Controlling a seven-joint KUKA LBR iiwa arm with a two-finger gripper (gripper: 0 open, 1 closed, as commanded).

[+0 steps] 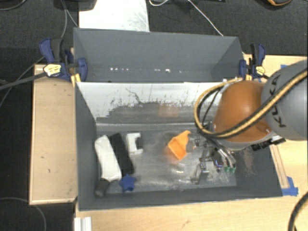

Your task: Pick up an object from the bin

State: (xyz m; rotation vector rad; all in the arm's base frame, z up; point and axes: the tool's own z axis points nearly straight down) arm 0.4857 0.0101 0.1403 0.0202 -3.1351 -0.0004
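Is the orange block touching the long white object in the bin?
No: the orange block lies near the middle beside the gripper, apart from the long white object at left.

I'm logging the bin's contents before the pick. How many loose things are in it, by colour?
White: 2, a long block and a small bracket
Black: 1, a long bar
Orange: 1, a wedge
Blue: 1, a small piece
Dark grey: 1, a stub below the long block
Total: 6, if the stub is its own thing
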